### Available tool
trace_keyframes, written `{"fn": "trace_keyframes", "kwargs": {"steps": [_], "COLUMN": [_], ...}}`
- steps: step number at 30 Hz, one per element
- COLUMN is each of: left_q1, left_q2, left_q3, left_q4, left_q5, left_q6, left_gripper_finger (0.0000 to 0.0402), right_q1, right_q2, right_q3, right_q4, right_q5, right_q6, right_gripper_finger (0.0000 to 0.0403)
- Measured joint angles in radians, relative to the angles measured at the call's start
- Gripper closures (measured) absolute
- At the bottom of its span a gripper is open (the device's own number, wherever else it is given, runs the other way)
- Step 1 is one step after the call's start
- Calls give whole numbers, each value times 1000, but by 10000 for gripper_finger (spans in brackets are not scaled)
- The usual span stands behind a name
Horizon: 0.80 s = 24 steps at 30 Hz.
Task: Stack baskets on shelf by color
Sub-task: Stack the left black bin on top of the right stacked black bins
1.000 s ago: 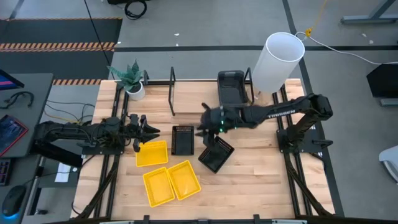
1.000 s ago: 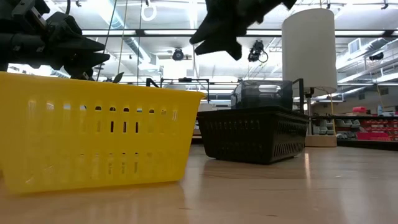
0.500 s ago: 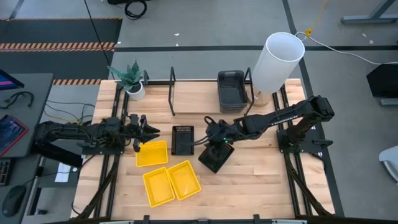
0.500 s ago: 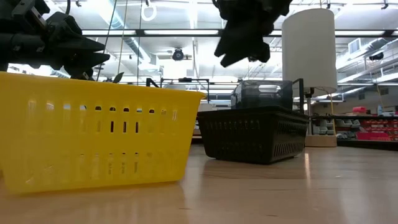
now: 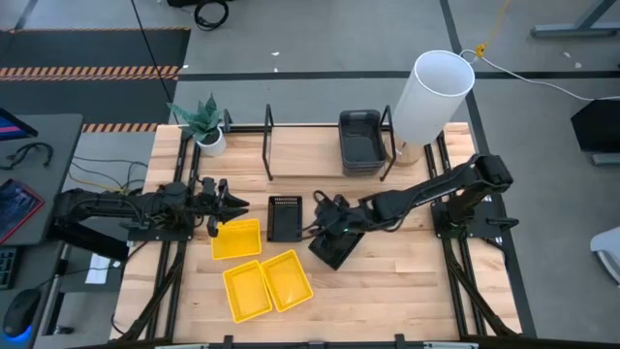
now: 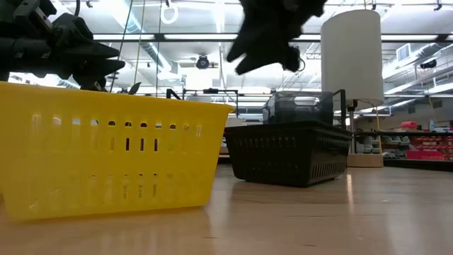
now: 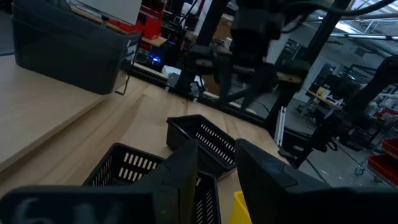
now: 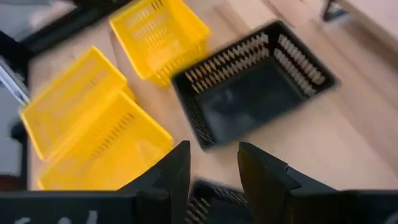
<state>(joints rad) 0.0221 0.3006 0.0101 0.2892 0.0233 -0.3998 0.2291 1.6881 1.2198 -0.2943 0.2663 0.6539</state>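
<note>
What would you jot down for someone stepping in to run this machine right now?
Right tool: open, empty, hanging above the tilted black basket mid-table.
Left tool: open, empty, waiting at the far edge of a yellow basket.
Done: the grey baskets are stacked on the shelf.
Left: a second black basket and three yellow ones sit loose on the table; stack each colour on the shelf.

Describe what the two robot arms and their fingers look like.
Both arms are dark, near black, built of jointed segments on black frame bases. The left gripper and right gripper each end in two fingers, thick, matte black and wedge-shaped, tapering to blunt tips. No lettering is readable on either arm here.
</note>
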Motion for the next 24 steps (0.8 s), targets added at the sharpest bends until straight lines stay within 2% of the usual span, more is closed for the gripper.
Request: {"fn": "trace_keyframes", "kwargs": {"steps": [4,9,13,19,22,24], "left_q1": [0,0,0,0,0,0], "left_q2": [5,22,27,27,27,26], "left_q3": [0,0,0,0,0,0], "left_q4": [0,8,10,7,10,9], "left_q5": [0,1,0,0,0,0], "left_q6": [0,0,0,0,0,0], "left_gripper_finger": [285,285,285,285,285,285], "right_q1": [-1,-37,-97,-162,-193,-204], "right_q2": [106,259,358,438,443,440], "right_q3": [132,376,514,576,576,576], "right_q4": [-69,-293,-446,-485,-509,-514], "right_q5": [-9,19,17,-68,-106,-95], "right_q6": [-23,-36,-10,-61,-68,-42], "right_gripper_finger": [264,264,264,255,236,218]}}
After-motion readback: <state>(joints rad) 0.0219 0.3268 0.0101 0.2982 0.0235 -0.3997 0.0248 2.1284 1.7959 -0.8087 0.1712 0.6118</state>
